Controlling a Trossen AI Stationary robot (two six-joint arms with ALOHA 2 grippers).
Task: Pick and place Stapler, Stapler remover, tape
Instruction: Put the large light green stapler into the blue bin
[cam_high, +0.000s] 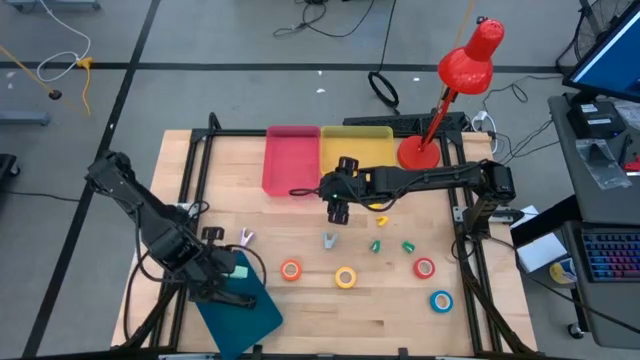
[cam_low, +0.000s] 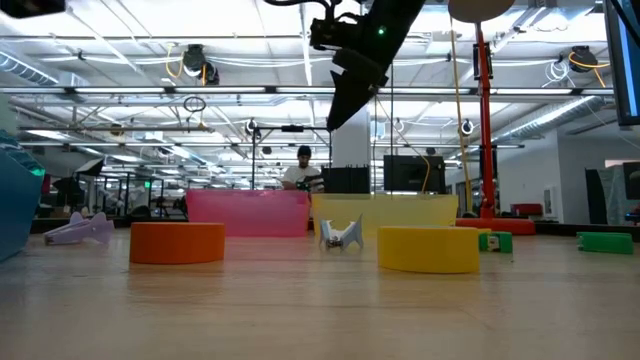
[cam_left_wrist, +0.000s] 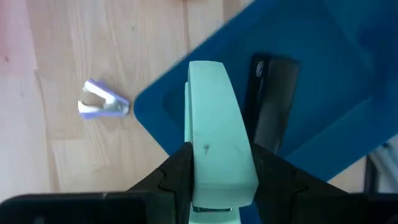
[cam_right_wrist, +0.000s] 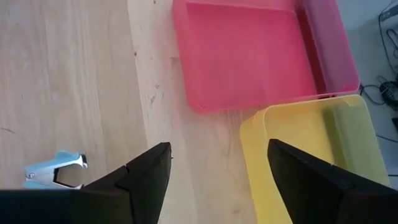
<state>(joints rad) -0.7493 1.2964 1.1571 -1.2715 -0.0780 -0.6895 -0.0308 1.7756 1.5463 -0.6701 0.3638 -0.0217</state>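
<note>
Room: an open workshop with ceiling lights and a person far behind the desk (cam_high: 300, 300), a pale wooden top in a black frame.
Bins: a pink tray (cam_high: 291, 158) and a yellow tray (cam_high: 356, 150) sit side by side at the far edge; a blue tray (cam_high: 240, 305) lies at the near left corner.
Left tool (cam_left_wrist: 222, 177): closed on the stapler (cam_left_wrist: 214, 146), a pale mint bar whose long axis runs straight out from the fingers, held over the blue tray's edge; a dark item already lies inside that tray.
Right tool (cam_right_wrist: 214, 168): spread wide and empty, raised above the desk just in front of the pink and yellow trays.
Stapler remover (cam_high: 329, 240): a small pale blue claw on the wood, just nearer than the right tool; the right arm is much the closer one to it.
Second remover (cam_high: 246, 236): lilac, beside the left arm.
Tape: orange roll (cam_high: 291, 270), yellow roll (cam_high: 345, 277), red roll (cam_high: 424, 268) and blue roll (cam_high: 441, 300) lie flat in a loose row along the near side, all rings with pale centres.
Key relation: the stapler hangs over the blue tray, so releasing likely needs only a short drop.
</note>
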